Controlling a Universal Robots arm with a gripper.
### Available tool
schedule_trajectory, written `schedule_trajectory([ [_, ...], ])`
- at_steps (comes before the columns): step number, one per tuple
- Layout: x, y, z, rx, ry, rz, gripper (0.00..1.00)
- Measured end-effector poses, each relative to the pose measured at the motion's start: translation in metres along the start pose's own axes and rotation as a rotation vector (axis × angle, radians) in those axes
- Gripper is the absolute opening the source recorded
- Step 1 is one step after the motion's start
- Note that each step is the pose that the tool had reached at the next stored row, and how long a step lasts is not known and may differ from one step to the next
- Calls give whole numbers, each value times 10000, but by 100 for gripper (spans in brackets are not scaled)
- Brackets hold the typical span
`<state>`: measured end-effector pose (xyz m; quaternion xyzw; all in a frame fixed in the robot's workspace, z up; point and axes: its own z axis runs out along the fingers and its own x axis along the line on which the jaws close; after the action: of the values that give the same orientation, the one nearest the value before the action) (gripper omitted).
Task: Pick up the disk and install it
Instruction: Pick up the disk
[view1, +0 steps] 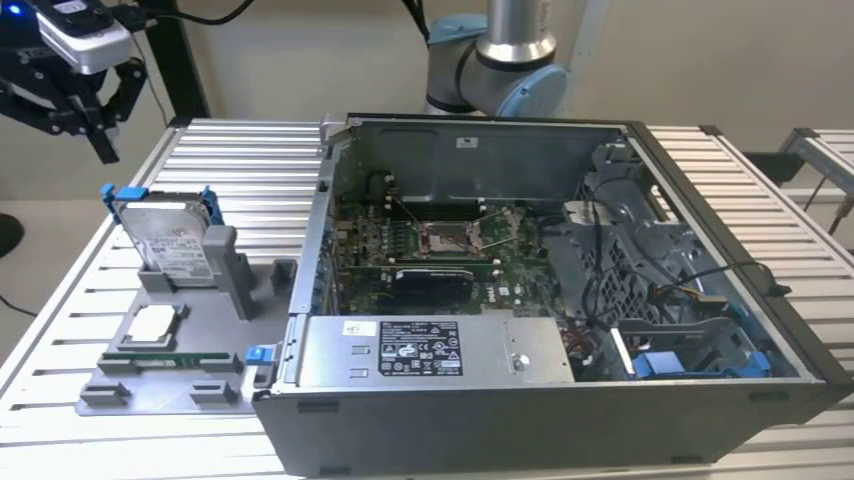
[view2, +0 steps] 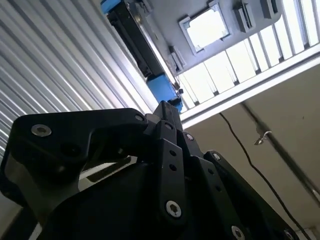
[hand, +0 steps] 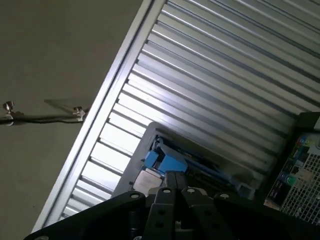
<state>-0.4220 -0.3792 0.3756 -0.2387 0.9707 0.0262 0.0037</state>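
Ribbed aluminium desk (view1: 240, 160) carries all items, with a pale wall behind.

1. Pincer (view1: 103, 140): it hangs in the air at the exterior view's upper left, above the desk's far left corner. In both wrist views its black fingers (view2: 167, 150) meet at the tips, so it is closed and grips nothing.

2. Disk (view1: 171, 240): it is the nearest item to the pincer, below it and slightly toward the exterior view's right, not touched. It stands upright on its edge in a slot of a grey fixture tray (view1: 134, 385), label facing the exterior camera. Its blue carrier frame (view1: 127, 192) shows along the top edge. In the first wrist view the frame's blue end lies just beyond the fingertips.

3. Fixture tray: in front of the disk it holds a small square silver chip (view1: 151, 322), lying flat. A green memory stick (view1: 167, 355) lies just in front of the chip.

4. Computer case (view1: 534, 420): it lies on its side, open, just beside the tray toward the exterior view's right. Inside are the motherboard (view1: 400, 240), a grey power-supply box (view1: 400, 350) with a white sticker at the near edge, and a blue part (view1: 661, 362) in the near right corner.

5. Arm base (view1: 514, 50): it stands behind the case.
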Motion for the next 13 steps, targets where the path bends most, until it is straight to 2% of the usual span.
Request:
schedule_trajectory([
  [13, 0, 0, 0, -42, 120, -2368, 0],
])
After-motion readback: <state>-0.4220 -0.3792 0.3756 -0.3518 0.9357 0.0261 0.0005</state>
